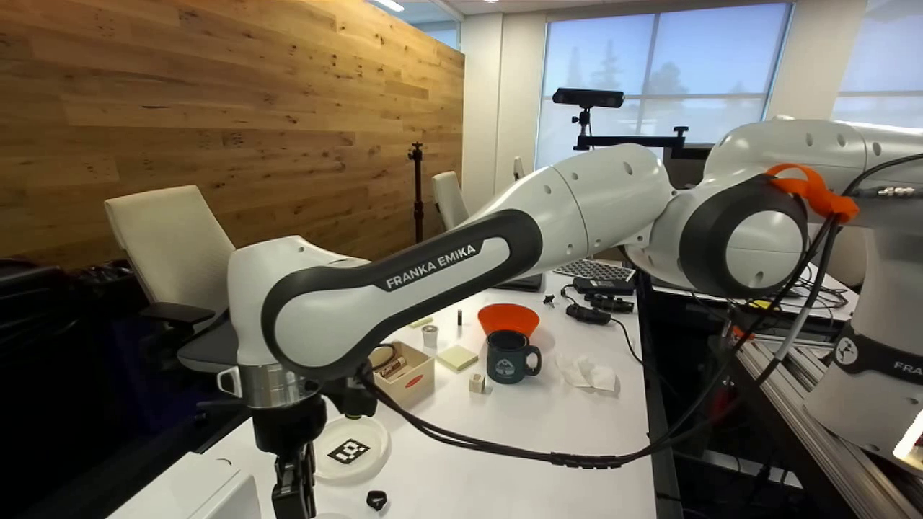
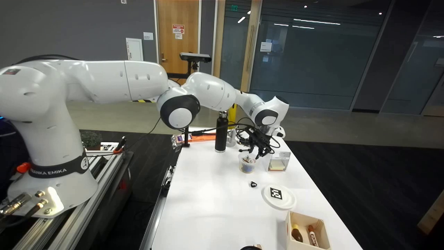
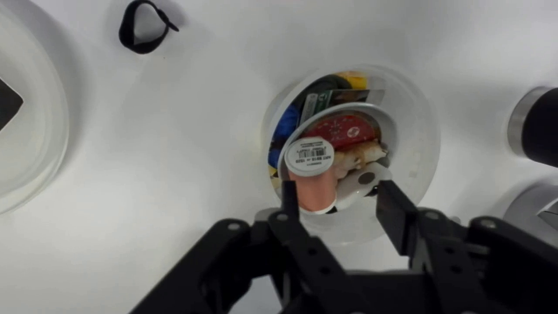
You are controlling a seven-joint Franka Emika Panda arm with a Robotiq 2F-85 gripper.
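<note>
At the left edge of the wrist view, a white plate [image 3: 41, 91] lay partly in frame on the white tabletop [image 3: 174, 131]. A black loop [image 3: 127, 32] rested just to its right. The clear round tub [image 3: 417, 144] stood right of center. Within it, on the left side, sat a pink cylinder [image 3: 316, 192], labelled white end facing up. The gripper [image 3: 338, 192] projected from the bottom edge; its two fingers stood apart. Contact between fingers and tub could not be determined. A red item [image 3: 338, 131] and a white item [image 3: 354, 186] lay beside the cylinder. At the right edge, a black bottle [image 3: 542, 126] stood near the tub.
</note>
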